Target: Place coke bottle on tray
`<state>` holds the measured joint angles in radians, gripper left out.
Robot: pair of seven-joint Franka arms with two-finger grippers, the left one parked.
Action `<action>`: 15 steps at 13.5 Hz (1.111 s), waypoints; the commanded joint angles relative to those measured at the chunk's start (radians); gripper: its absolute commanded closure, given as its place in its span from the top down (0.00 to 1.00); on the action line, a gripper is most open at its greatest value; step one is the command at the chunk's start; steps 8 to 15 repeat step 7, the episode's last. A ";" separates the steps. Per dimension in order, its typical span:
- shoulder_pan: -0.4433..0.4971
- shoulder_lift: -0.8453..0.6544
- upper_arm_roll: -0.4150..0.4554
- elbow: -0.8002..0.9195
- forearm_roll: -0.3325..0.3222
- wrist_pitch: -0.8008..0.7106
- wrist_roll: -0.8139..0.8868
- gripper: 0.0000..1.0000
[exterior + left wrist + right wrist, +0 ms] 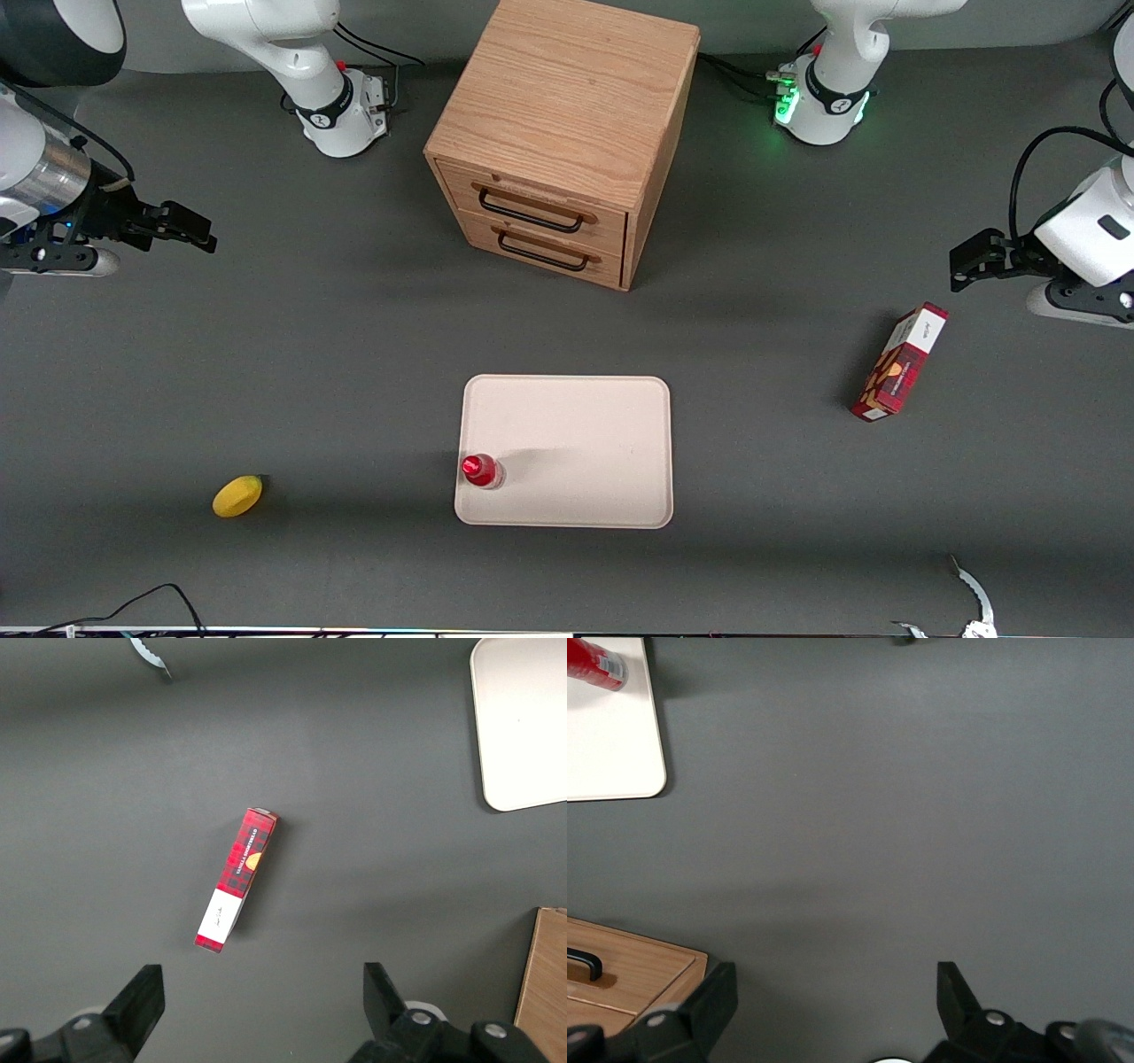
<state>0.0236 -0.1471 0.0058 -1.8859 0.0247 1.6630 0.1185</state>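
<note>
The coke bottle (pixel 481 470), small and red with a red cap, stands upright on the cream-white tray (pixel 576 443), at the tray's corner nearest the front camera on the working arm's side. It also shows in the right wrist view (pixel 595 665) on the tray (pixel 611 744). My right gripper (pixel 182 228) is open and empty, high above the table at the working arm's end, well away from the tray. In the right wrist view the gripper (pixel 833 997) has its jaws spread wide over bare grey table.
A wooden two-drawer cabinet (pixel 563 133) stands farther from the front camera than the tray. A yellow lemon (pixel 237 495) lies toward the working arm's end. A red rectangular carton (pixel 899 361) lies toward the parked arm's end.
</note>
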 commanded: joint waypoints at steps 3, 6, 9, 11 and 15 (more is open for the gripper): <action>0.010 -0.005 0.062 0.004 -0.035 0.020 0.101 1.00; 0.009 0.006 0.062 0.076 -0.026 0.001 0.121 1.00; 0.009 0.009 0.053 0.086 -0.023 -0.005 0.131 1.00; 0.009 0.009 0.053 0.086 -0.023 -0.005 0.131 1.00; 0.009 0.009 0.053 0.086 -0.023 -0.005 0.131 1.00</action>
